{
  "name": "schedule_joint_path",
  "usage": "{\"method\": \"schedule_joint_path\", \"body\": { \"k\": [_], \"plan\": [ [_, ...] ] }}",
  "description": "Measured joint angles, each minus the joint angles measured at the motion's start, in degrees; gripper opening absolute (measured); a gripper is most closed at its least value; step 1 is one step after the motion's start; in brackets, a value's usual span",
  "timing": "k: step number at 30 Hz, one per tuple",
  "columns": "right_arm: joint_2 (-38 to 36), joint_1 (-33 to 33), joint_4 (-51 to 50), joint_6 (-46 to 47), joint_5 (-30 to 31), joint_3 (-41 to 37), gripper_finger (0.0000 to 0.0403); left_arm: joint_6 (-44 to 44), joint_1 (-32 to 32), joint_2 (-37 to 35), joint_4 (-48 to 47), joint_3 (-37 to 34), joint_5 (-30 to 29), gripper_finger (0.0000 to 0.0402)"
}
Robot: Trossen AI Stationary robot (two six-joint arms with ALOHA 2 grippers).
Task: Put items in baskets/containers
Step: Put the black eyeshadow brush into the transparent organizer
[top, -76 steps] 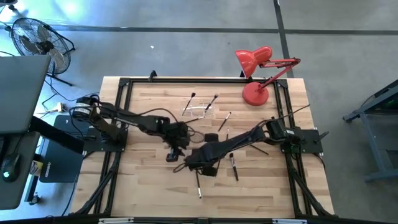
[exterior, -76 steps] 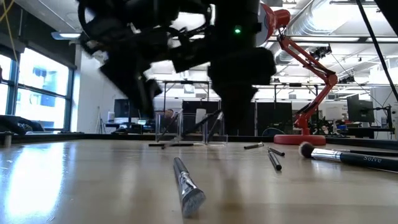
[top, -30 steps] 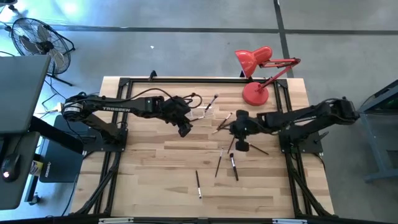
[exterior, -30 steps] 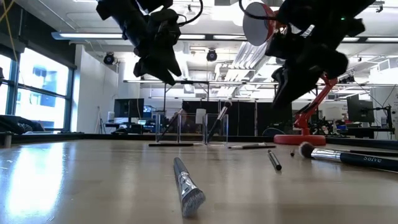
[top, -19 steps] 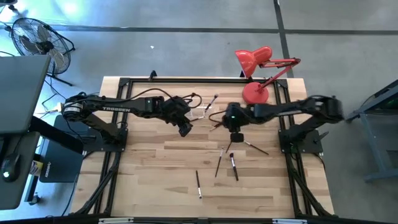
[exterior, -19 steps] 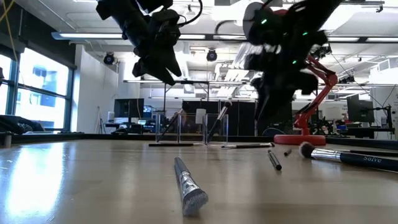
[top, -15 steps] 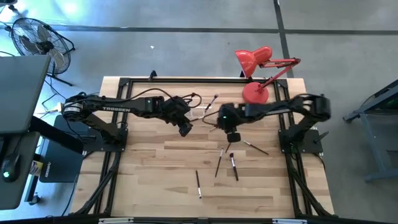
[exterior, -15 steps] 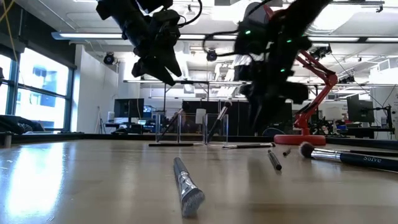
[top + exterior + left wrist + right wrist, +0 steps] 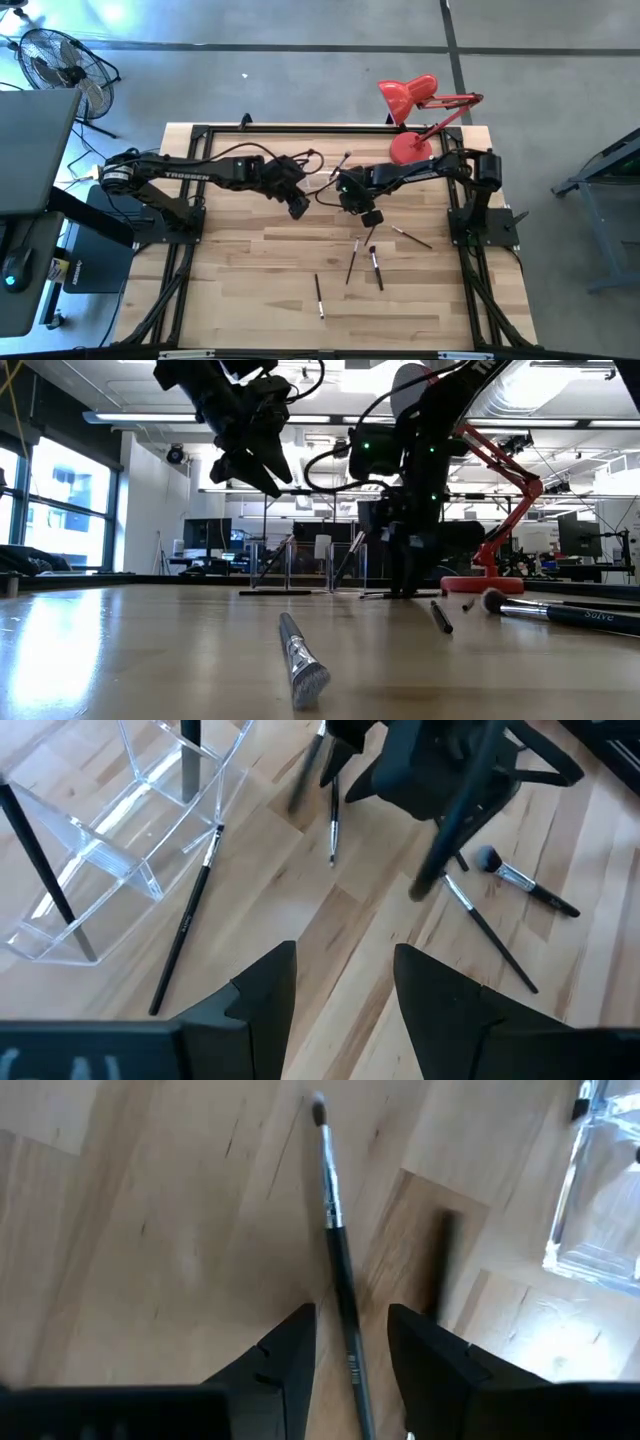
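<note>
Your right hand (image 9: 350, 195) sits low near the middle of the surface's far half, just beside the clear holder (image 9: 322, 178). Its fingers (image 9: 290, 1355) stand apart, released, straddling a thin brush (image 9: 335, 1250) that lies flat on the wood. Nothing is gripped yet. The step in hand is the pickup of this brush.

Your left hand (image 9: 297, 208) hovers above the surface on the holder's other side, fingers (image 9: 262, 990) apart and empty. In its wrist view the holder (image 9: 120, 830) carries at least two upright brushes, and another brush (image 9: 188, 925) lies on the wood with its tip touching the holder's wall.

More brushes remain loose toward the near edge: a pair (image 9: 365, 262) close together near the centre, one (image 9: 319, 295) nearer the edge, and one (image 9: 412, 237) toward the right side. The red lamp (image 9: 410, 100) stands at the far right corner.

Next move, as judged: lower the right hand, clench on the handle, lift, then tilt the brush upright over a holder compartment. Keep clear of the left hand.
</note>
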Motion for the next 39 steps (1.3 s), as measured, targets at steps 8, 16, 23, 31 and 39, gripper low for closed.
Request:
{"method": "schedule_joint_path", "body": {
  "k": [8,16,23,31,39],
  "plan": [
    [0.1,-0.1,0.7,0.0,-3.4,-0.5,0.0106,0.0,-2.9,0.0,0.0,0.0,-4.9,0.0168],
    [0.1,0.5,1.4,5.9,-8.3,-0.7,0.0012,0.1,-2.9,0.0,0.0,0.0,-5.6,0.0168],
    [0.4,2.8,8.5,18.8,-13.1,-0.8,0.0004,0.5,-2.9,0.0,-1.9,0.0,-5.6,0.0168],
    [0.4,6.1,13.2,25.9,-11.0,-0.8,0.0000,-1.1,-4.9,1.6,-5.1,-3.7,-5.6,0.0168],
    [0.4,7.6,15.7,30.3,-9.7,-0.8,0.0000,-16.0,-9.1,1.7,26.0,-22.8,-5.5,0.0168]
  ]
}}
